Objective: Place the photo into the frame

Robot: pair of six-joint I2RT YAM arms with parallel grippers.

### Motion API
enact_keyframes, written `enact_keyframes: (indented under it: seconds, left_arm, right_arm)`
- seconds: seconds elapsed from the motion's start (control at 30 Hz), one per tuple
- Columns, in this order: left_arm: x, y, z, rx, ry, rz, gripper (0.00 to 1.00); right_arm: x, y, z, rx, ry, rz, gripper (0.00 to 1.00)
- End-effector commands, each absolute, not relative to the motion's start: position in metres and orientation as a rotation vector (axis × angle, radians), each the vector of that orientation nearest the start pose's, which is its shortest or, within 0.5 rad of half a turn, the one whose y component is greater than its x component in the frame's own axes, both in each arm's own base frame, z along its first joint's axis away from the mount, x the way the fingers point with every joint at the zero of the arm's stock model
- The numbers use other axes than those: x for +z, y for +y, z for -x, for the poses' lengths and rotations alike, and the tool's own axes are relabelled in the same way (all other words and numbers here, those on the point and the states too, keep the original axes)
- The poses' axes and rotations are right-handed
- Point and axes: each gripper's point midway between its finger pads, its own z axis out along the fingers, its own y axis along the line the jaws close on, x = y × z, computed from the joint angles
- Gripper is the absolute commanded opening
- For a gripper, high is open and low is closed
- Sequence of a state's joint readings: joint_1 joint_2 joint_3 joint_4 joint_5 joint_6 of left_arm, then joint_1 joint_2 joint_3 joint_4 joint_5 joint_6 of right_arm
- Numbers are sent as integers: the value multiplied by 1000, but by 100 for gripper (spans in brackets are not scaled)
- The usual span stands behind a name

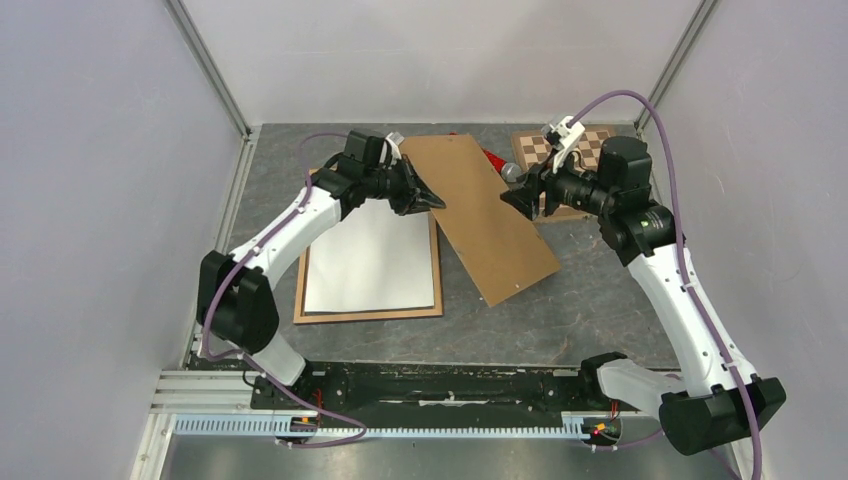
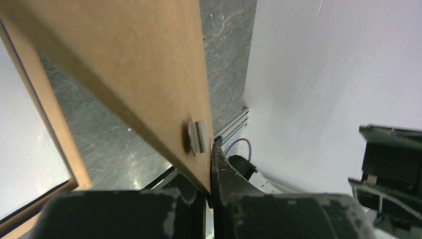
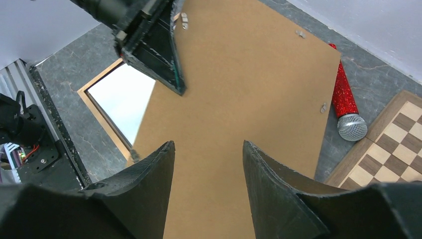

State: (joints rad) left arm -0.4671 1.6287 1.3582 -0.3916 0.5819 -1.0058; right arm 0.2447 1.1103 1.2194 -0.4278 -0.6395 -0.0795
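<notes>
The frame [image 1: 370,313] lies flat at the left of the table, light wood face up. Inside its border lies the photo [image 1: 370,262], only its white reverse showing. A brown fibreboard panel [image 1: 485,215] with small metal clips [image 2: 197,137] slants across the middle, its left edge raised. My left gripper [image 1: 432,200] is shut on that raised edge [image 2: 211,164], just above the frame's right rail [image 2: 54,119]. My right gripper [image 1: 518,200] stands open over the panel's right part [image 3: 208,144], holding nothing.
A red glitter microphone [image 3: 343,99] lies behind the panel at the back. A wooden chessboard [image 1: 590,145] sits at the back right, under the right arm. White walls close in on three sides.
</notes>
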Motion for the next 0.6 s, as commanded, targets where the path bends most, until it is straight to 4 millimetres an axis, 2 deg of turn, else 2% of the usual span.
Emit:
enact_keyframes:
  seconds: [0.0, 0.17, 0.37, 0.47, 0.57]
  left_arm:
    - [291, -289, -314, -1361, 2304, -109, 2]
    - [292, -252, -305, -1321, 2276, -266, 2]
    - [298, -205, -290, -1284, 2253, -395, 2]
    - [297, -191, -273, -1245, 2254, -506, 2]
    - [297, -185, -254, -1206, 2215, -645, 2]
  right_arm:
    - [335, 174, -297, 670, 1702, 745, 56]
    - [332, 172, -305, 636, 1695, 733, 64]
    - [317, 175, -317, 648, 1681, 705, 67]
    - [304, 182, -319, 698, 1677, 696, 67]
    - [293, 192, -320, 765, 1654, 708, 70]
